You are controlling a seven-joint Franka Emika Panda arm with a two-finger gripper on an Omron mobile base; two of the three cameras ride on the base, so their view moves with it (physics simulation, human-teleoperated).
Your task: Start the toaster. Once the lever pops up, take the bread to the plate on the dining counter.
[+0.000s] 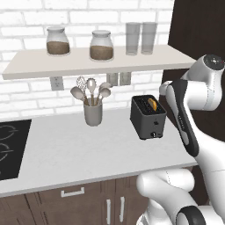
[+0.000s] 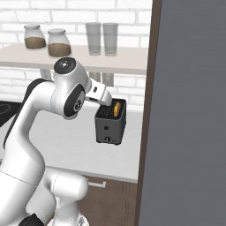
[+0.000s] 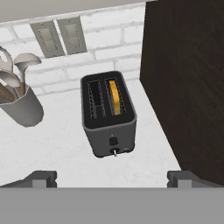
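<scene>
The black two-slot toaster (image 1: 148, 117) (image 2: 110, 123) (image 3: 109, 118) stands on the white kitchen counter (image 1: 79, 149) near its right end. A golden bread slice (image 1: 152, 104) (image 2: 116, 108) (image 3: 114, 97) sits upright in its right-hand slot. The small knob (image 3: 113, 151) is low on the front face, with the lever (image 3: 113, 141) just above it. My gripper (image 3: 111, 179) hovers above and in front of the toaster, open, with its dark fingertips (image 3: 41, 178) far apart and nothing between them. The hand (image 2: 99, 95) is in line with the toaster top. The plate and the dining counter are out of view.
A grey utensil cup (image 1: 93, 112) (image 3: 19, 107) stands left of the toaster. A shelf (image 1: 96, 61) above carries jars and glasses. A tall dark cabinet wall (image 3: 188, 87) (image 2: 190, 110) rises close on the toaster's right. A black cooktop (image 1: 11, 149) lies far left.
</scene>
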